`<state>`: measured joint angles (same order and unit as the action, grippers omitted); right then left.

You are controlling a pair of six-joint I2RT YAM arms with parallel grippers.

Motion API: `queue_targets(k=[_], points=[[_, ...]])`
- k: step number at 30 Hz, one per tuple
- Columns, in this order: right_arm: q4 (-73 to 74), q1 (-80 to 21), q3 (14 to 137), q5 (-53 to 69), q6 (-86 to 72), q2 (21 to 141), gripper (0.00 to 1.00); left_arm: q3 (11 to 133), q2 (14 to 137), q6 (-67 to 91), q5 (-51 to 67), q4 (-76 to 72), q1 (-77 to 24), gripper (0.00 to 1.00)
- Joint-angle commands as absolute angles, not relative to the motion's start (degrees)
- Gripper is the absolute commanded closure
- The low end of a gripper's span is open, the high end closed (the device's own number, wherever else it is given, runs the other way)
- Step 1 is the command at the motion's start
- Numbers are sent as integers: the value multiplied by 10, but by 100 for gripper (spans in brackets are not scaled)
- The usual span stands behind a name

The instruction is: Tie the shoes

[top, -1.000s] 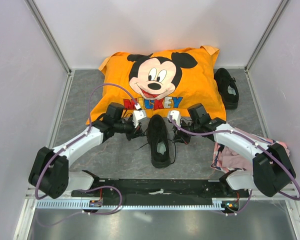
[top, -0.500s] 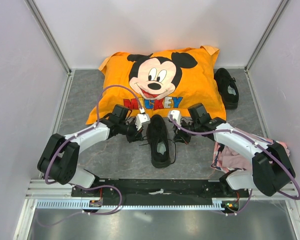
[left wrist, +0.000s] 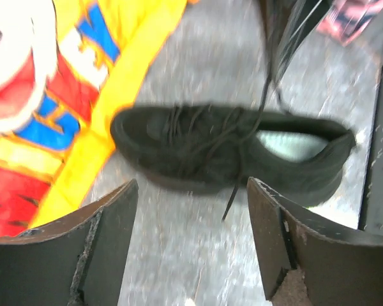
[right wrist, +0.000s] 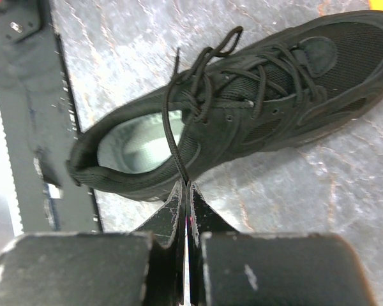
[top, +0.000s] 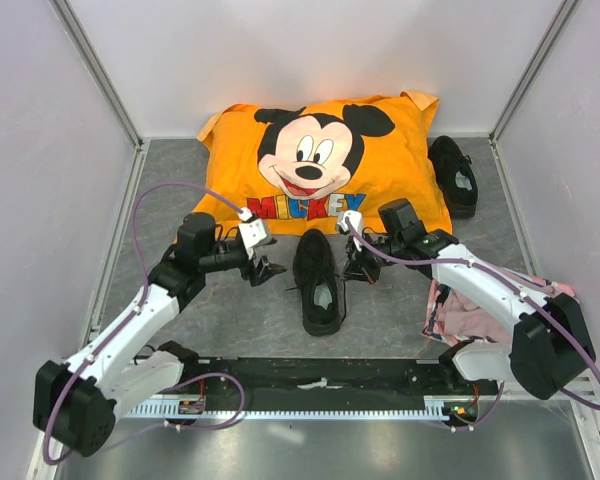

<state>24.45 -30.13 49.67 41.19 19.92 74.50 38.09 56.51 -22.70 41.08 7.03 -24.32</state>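
One black shoe (top: pixel 317 280) lies on the grey table between my arms, toe toward the pillow, pale insole showing. The other shoe (top: pixel 454 175) rests at the back right beside the pillow. My left gripper (top: pixel 265 270) hovers just left of the middle shoe with its jaws wide apart and nothing between them. In the left wrist view the shoe (left wrist: pixel 230 150) lies beyond the fingertips and a loose lace end (left wrist: pixel 233 201) dangles down its side. My right gripper (right wrist: pixel 187 185) is shut on a thin black lace (right wrist: pixel 172 140) that runs up over the shoe (right wrist: pixel 255 121).
An orange Mickey Mouse pillow (top: pixel 320 165) fills the back middle, just behind the shoe's toe. A pink cloth (top: pixel 470 310) lies under my right arm. A black rail (top: pixel 320 375) runs along the near edge, and grey walls close in both sides.
My left gripper has opened, let go of the lace, and risen, staying just left of the shoe. The right gripper has stayed shut on its lace, nearly still.
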Motion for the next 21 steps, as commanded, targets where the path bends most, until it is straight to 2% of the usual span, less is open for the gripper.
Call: queue_targets(k=[1,8,16,21], points=[[215,-300,517,451,142,732,100,360,548,-171,417,-26,-288,23],[139,-301,496,461,18,721,100,335,567,-158,329,-97,-385,31],[35,-300,459,460,-116,709,100,330,595,-172,256,-144,-442,28],[-16,-301,441,453,-168,715,100,337,617,-136,259,-148,-448,28]])
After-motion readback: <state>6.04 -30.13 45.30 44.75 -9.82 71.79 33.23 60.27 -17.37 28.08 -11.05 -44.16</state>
